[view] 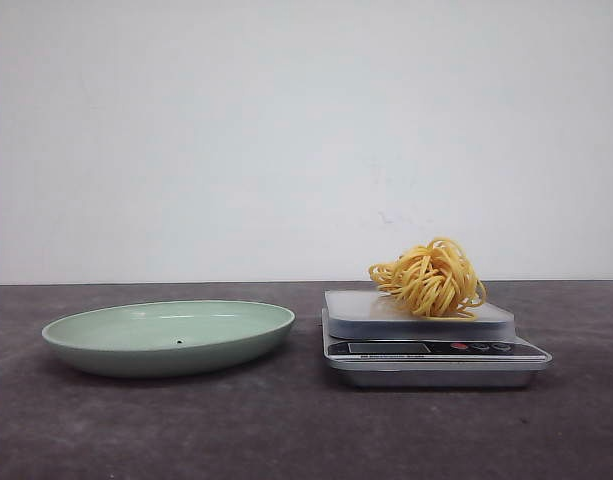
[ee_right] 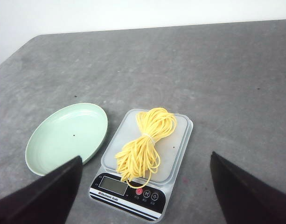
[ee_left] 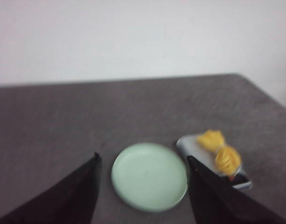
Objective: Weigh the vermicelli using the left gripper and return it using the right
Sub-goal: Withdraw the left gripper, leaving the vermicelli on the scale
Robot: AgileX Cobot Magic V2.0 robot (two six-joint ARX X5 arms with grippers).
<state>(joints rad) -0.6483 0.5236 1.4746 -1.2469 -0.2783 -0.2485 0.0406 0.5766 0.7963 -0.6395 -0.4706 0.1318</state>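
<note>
A yellow bundle of vermicelli (view: pixel 431 277) lies on the platform of a silver kitchen scale (view: pixel 426 345). It also shows in the right wrist view (ee_right: pixel 145 145) on the scale (ee_right: pixel 180 149), and blurred in the left wrist view (ee_left: pixel 220 150). A pale green plate (view: pixel 166 335) stands empty to the left of the scale. My left gripper (ee_left: pixel 143 163) is open and empty, high above the plate (ee_left: pixel 149 176). My right gripper (ee_right: pixel 145 165) is open and empty, above the scale's front. Neither gripper shows in the front view.
The dark grey table (view: pixel 286 430) ends at a white wall (view: pixel 286 130) behind. The green plate also shows in the right wrist view (ee_right: pixel 63 137), left of the scale. The table's rounded corner (ee_right: pixel 35 42) lies beyond the plate.
</note>
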